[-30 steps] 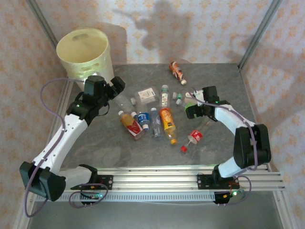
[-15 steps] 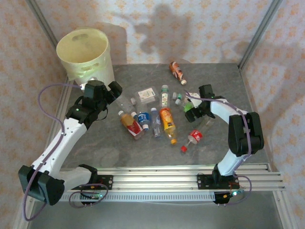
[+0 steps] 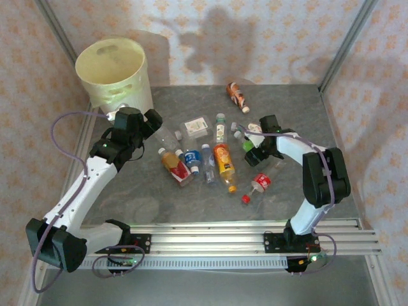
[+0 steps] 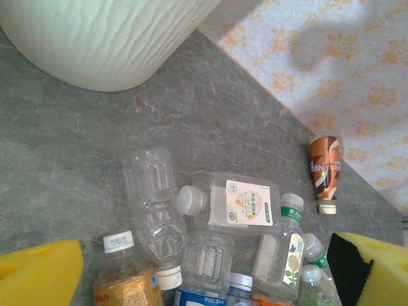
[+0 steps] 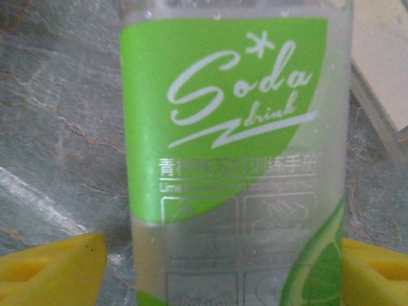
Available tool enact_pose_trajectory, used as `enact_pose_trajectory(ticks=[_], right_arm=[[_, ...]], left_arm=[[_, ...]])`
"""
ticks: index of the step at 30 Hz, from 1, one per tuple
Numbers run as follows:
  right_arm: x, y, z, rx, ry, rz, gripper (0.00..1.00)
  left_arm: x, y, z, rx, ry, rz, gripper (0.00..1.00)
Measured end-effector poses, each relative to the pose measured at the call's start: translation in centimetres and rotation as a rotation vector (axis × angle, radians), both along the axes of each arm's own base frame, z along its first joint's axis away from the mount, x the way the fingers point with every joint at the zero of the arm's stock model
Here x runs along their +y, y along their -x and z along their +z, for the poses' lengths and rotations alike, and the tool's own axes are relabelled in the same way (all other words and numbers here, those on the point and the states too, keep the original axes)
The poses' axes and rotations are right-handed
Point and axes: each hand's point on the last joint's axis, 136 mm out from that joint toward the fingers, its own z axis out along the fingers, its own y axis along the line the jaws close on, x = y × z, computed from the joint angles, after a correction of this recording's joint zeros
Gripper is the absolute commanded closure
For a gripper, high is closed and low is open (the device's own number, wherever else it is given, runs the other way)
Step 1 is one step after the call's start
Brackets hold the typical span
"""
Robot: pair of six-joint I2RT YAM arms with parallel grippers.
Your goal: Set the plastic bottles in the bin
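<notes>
Bottles on the table, bin waiting: the task is judged barely begun.

From above, the plastic bottles [image 3: 222, 159] are seen scattered on the table [image 3: 127, 197] to the right of the bin [image 3: 121, 92]. The left claw [image 3: 156, 118] is held wide open just below the bin, and the right claw [image 3: 252, 148] is set well to the bin's right at a green soda bottle [image 3: 245, 143]. At the left wrist, a clear bottle [image 4: 152, 197] is framed beneath the bin's wall. At the right wrist, the soda bottle is straddled by the pads [image 5: 48, 268] — a gap is seen on one side, so no grip is judged made.

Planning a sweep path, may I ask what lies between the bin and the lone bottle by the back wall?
Only bare table lies between the bin and that bottle, as the top view shows.
</notes>
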Motion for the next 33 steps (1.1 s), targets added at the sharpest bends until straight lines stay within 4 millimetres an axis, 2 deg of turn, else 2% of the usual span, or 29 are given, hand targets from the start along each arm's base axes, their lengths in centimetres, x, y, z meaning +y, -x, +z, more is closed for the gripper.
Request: enact_pose_trajectory(ticks=[12, 17, 21, 26, 33], right_arm=[[-0.5, 0.0, -0.8, -0.013, 0.052, 0.000, 0.33], [-0.3, 0.0, 0.1, -0.037, 0.045, 0.001, 0.41], [0.3, 0.2, 2.7, -0.109, 0.015, 0.000, 0.52], [1.2, -0.3, 7.4, -0.239, -0.064, -0.024, 0.66], [3.1, 0.2, 14.2, -0.383, -0.282, -0.118, 0.67]], left_arm=[[0.2, 0.0, -0.1, 0.001, -0.003, 0.012, 0.00], [0.2, 0.0, -0.1, 0.003, 0.002, 0.016, 0.00], [0.3, 0.1, -0.2, 0.005, -0.003, 0.022, 0.00], [-0.1, -0.2, -0.6, 0.017, 0.005, 0.005, 0.00], [-2.2, -1.1, -2.8, 0.079, 0.046, -0.086, 0.00]])
